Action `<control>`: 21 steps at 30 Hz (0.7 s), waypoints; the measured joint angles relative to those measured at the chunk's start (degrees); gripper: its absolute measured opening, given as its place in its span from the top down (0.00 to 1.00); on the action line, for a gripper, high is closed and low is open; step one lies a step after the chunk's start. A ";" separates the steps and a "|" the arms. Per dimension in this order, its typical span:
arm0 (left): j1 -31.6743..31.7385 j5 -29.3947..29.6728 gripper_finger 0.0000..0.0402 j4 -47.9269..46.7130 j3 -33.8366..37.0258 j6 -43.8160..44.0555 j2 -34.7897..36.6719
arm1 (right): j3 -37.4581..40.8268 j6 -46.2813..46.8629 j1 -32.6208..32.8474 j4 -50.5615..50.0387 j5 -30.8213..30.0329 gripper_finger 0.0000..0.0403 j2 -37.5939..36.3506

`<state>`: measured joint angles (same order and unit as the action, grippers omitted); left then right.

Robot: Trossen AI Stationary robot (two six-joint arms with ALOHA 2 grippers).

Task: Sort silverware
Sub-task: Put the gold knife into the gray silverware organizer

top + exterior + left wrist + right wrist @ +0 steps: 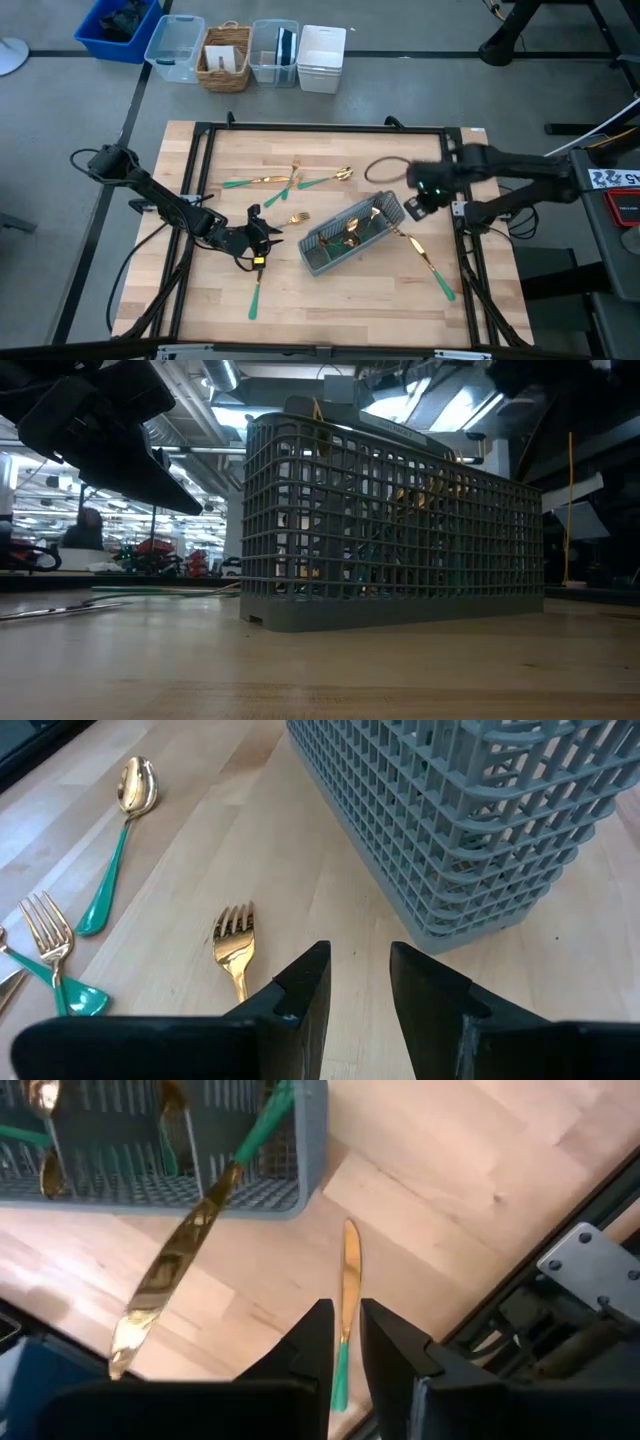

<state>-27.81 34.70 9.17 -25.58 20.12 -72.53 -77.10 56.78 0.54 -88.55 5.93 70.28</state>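
A: Left gripper (358, 982) sits at lower centre — fingers apart, empty, beside the fork (235, 942)?

B: Yes. Centre over its handle before closing. Right gripper (343, 1338), narrowly parted, holds nothing above the knife (347, 1295); caddy (350, 237) mid-frame.

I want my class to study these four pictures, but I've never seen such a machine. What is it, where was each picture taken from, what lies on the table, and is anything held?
Two dark robot arms work at a wooden table. One picture looks straight down, one looks level across the tabletop, and two come from cameras on the wrists. A grey cutlery caddy already holds some gold, teal-handled silverware. More forks and spoons lie loose, and a knife lies beside the caddy. The left gripper stands open near a fork. The right gripper hangs above the knife, jaws slightly apart. Neither holds anything.
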 joint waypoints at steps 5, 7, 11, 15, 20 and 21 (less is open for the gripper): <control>0.00 0.00 0.75 0.00 0.00 0.04 0.00 | 0.22 8.52 14.22 -0.01 -6.50 0.86 -0.05; 0.00 0.00 0.75 0.00 0.00 0.03 0.00 | 1.87 13.54 20.00 1.11 -9.63 0.86 0.01; -0.01 0.00 0.75 -0.04 0.00 -0.14 0.00 | 8.21 25.70 31.50 3.96 -13.45 0.86 0.11; -0.02 0.00 0.75 -0.04 0.00 -0.75 0.00 | 16.38 40.10 41.78 9.63 -15.86 0.86 0.13; -0.02 0.00 0.75 -0.02 0.00 -0.56 0.00 | 24.82 51.66 49.05 19.33 -20.37 0.86 0.13; 0.00 0.00 0.75 0.01 0.00 -0.45 0.00 | 26.35 52.58 49.68 21.14 -20.45 0.86 0.12</control>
<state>-27.81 34.70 9.18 -25.58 19.67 -72.53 -50.75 109.36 50.22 -67.41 -14.51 70.40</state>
